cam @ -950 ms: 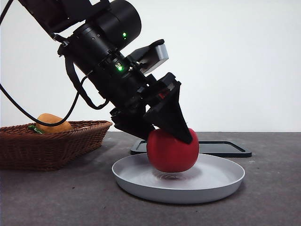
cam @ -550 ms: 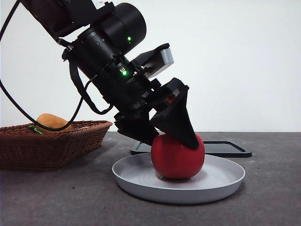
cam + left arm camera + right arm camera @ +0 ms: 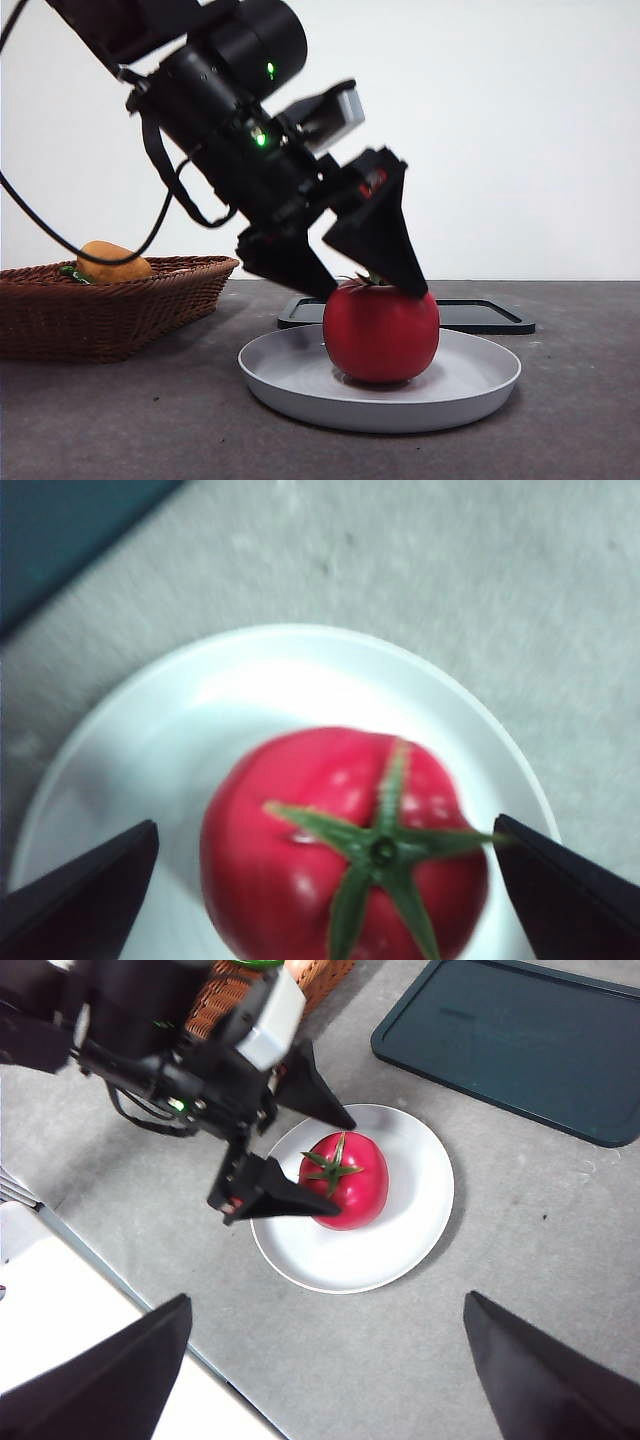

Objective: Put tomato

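The glossy red tomato with a green stem stands upright on the white plate. My left gripper is open just above it, its two black jaws apart on either side of the tomato's top and not clamping it. In the left wrist view the tomato sits on the plate between the spread jaws of the left gripper. My right gripper is open and empty, high above, looking down on the tomato, the plate and the left gripper.
A brown wicker basket with an orange-yellow fruit stands at the left. A flat dark tray lies behind the plate; it also shows in the right wrist view. The table's edge runs near the right arm.
The left gripper lowered the tomato a little to the right onto the plate, let go of it, and has stayed at about the same height with its jaws now apart.
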Robot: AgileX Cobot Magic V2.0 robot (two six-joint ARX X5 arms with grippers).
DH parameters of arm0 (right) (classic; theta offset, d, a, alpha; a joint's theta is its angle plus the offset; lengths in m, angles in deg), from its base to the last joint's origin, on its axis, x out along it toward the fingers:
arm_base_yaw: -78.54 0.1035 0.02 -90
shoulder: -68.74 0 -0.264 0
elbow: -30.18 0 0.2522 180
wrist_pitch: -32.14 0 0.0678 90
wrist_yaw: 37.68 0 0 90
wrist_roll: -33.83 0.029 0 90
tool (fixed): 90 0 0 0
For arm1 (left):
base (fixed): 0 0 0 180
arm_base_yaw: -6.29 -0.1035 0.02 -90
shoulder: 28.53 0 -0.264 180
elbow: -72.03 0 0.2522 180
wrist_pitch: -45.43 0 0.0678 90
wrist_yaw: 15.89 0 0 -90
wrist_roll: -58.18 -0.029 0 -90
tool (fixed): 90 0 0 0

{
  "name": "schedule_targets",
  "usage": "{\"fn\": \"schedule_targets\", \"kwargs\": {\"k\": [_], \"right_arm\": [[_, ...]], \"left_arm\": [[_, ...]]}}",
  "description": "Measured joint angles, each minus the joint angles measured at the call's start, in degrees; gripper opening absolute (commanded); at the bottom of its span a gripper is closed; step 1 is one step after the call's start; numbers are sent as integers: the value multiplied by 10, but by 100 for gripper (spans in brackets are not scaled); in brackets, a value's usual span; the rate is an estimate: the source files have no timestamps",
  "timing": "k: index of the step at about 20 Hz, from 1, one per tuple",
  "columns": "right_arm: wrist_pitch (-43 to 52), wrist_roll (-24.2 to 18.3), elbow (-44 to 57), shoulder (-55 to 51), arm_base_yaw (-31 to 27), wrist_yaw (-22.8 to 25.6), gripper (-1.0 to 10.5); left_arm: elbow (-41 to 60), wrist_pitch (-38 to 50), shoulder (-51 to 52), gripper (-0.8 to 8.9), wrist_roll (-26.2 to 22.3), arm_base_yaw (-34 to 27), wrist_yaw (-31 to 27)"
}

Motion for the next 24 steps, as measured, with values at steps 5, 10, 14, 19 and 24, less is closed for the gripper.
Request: {"fn": "schedule_targets", "kwargs": {"k": [5, 10, 14, 19, 24], "right_arm": [[0, 0, 0, 0, 0, 0, 432], [0, 0, 0, 0, 0, 0, 432], [5, 0, 0, 0, 0, 0, 432], [22, 0, 0, 8, 0, 0, 432], [27, 0, 0, 36, 0, 0, 432]], "left_arm": [[0, -5, 51, 541, 4, -12, 0], [0, -24, 142, 538, 26, -34, 0], [0, -85, 240, 535, 37, -74, 0], [0, -181, 356, 535, 47, -141, 0], [0, -330, 437, 535, 42, -216, 40]]}}
